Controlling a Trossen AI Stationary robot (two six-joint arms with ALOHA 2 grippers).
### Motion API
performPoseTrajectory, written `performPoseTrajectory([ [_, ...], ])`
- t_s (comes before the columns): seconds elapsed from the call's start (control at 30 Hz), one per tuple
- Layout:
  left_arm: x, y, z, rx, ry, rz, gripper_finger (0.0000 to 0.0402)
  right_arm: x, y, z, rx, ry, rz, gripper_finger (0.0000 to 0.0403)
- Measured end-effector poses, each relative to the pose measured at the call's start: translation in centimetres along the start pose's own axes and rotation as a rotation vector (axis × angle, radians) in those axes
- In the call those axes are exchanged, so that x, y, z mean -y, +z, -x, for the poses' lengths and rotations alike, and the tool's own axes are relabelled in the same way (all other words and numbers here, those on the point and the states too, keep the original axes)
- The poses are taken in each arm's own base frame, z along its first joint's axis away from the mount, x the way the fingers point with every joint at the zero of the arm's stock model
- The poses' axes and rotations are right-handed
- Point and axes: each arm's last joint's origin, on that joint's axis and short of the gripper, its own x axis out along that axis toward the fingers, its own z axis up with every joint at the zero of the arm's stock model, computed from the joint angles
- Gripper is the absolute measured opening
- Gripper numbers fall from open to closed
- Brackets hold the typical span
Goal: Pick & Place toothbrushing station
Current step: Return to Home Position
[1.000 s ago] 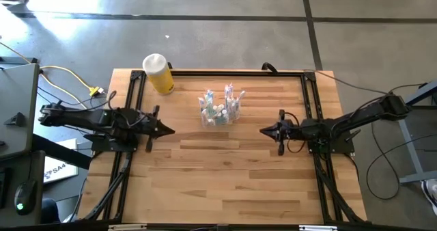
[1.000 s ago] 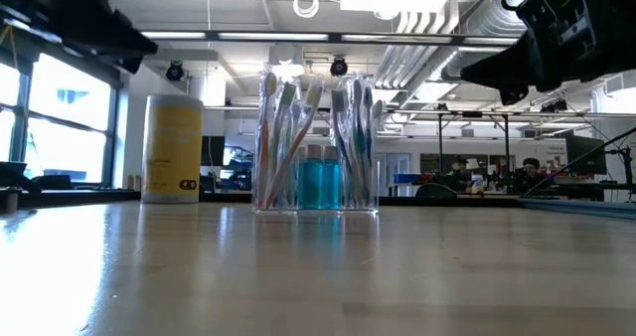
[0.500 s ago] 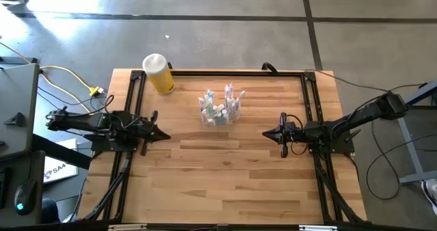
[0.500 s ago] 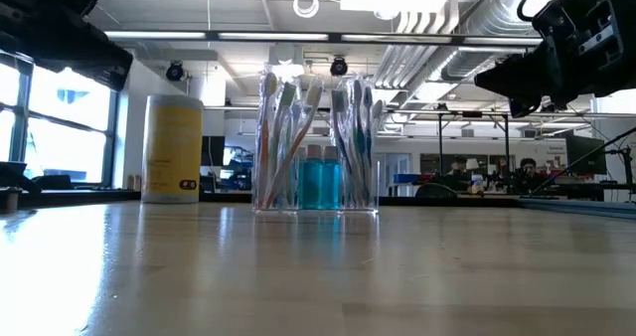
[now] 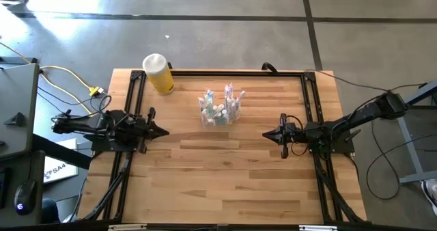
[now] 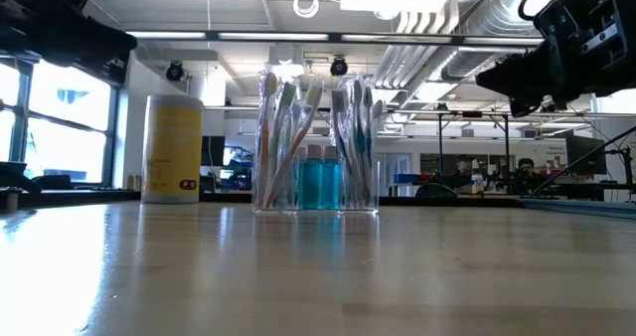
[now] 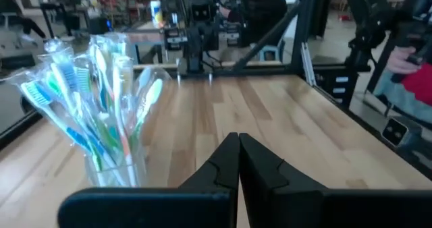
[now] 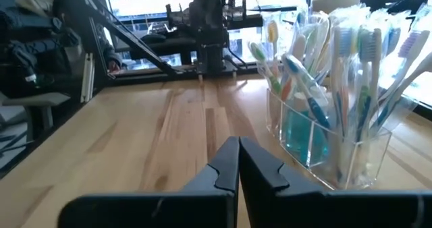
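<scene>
One clear holder (image 5: 220, 111) stands on the far half of the table (image 5: 225, 183), about midway between left and right. It is packed with upright toothbrushes (image 6: 286, 127) in blue, pink, green and white, roughly a dozen. They overlap too much for an exact count. Something blue (image 6: 320, 177) sits low in the holder's middle. One yellow cylinder (image 5: 159, 74) with a white cap stands at the far left corner, well apart from the holder.

The table is pale wood planks edged by a black frame (image 5: 308, 108), on a grey concrete floor (image 5: 225, 26). The low view shows a large open room behind, with ceiling ducts, strip lights and windows at the left.

There are two arms. The left gripper (image 5: 160, 131) hangs over the table's left edge and points right. Its fingers (image 7: 229, 154) are pressed together and hold nothing. The right gripper (image 5: 268, 134) hangs over the right side and points left, its fingers (image 8: 229, 157) likewise closed and empty. Both are above the wood, and the holder lies between them, a little farther back.
</scene>
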Motion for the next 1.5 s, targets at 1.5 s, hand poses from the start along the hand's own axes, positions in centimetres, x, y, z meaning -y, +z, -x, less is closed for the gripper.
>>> performPoseTrajectory([
  [1.5, 0.0, -2.9, -1.3, 0.063, 0.012, 0.002, 0.0001, 1.3, 0.0, 2.8, -0.063, -0.100, 0.091, 0.0003],
])
